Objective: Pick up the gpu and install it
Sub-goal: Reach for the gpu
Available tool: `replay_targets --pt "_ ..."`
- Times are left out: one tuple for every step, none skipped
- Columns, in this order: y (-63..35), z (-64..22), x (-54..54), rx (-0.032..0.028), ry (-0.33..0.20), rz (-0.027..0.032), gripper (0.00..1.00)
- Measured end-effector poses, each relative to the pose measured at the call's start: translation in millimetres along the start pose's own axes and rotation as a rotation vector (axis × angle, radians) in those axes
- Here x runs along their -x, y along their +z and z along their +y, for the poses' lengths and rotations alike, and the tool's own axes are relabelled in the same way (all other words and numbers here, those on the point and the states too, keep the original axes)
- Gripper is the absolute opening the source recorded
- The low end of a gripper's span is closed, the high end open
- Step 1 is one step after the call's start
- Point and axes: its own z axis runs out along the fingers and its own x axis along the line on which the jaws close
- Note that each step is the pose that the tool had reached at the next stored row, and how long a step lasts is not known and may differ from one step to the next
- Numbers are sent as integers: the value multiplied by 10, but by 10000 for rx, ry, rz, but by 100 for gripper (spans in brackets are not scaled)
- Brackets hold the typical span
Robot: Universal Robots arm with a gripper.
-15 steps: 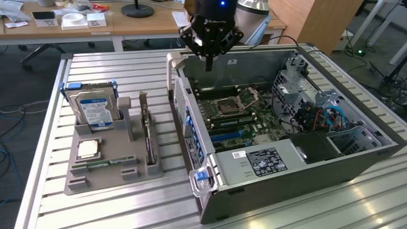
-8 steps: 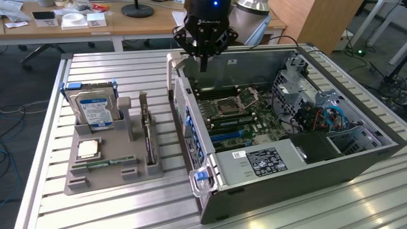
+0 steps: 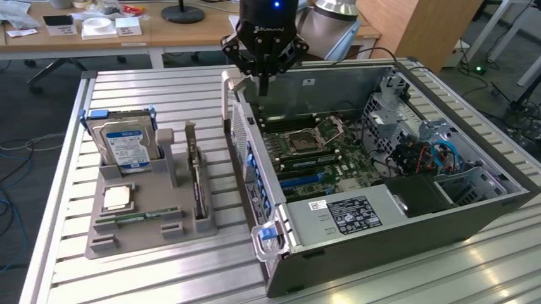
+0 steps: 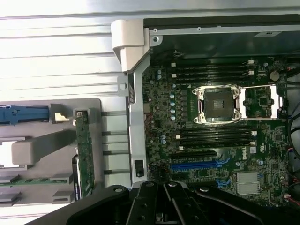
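Observation:
The gpu point(image 3: 197, 174) is a thin dark card standing on its long edge in a slot of the grey holder point(image 3: 144, 235) on the exterior view's left. The wrist view looks down on its edge, the gpu point(image 4: 85, 150) appearing as a narrow green strip. My gripper point(image 3: 263, 88) hangs above the back corner of the open computer case point(image 3: 473, 212), up and to the exterior view's right of the card and apart from it. Its fingers point(image 4: 154, 199) meet, shut with nothing between them. The motherboard point(image 4: 211, 140) lies open below, with a blue slot point(image 4: 194, 165).
The holder point(image 4: 42, 145) also carries a boxy hard drive point(image 3: 123, 145) with a blue-white label, a square processor point(image 3: 116, 197) and a slim memory stick point(image 3: 135, 217). The case's side wall point(image 3: 241, 145) rises between holder and motherboard. Desks stand behind the slatted metal table point(image 3: 152, 88).

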Motion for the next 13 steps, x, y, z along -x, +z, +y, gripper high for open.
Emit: replay_targets --pt "-1 -1 -19 -1 -1 0 11" --pt "-1 -3 -41 -2 -1 0 11" --pt "-1 -5 -58 -2 -1 -1 11" --pt "-1 -6 -74 -2 -1 -1 11" --pt "-2 -7 -90 -5 -1 0 11" --pt "-1 -8 -104 -4 -1 0 11" --pt "-2 -9 -117 -5 -1 -1 11" --pt "-2 -10 -129 -5 -1 -1 11" --pt "-2 -11 -140 -6 0 0 11" --pt "-2 -11 -152 -6 -1 0 11" --pt "-2 -12 -163 -6 -1 -1 11" --pt "-2 -13 -174 -5 0 -1 11" --pt "-2 -14 -185 -6 -1 -1 11"
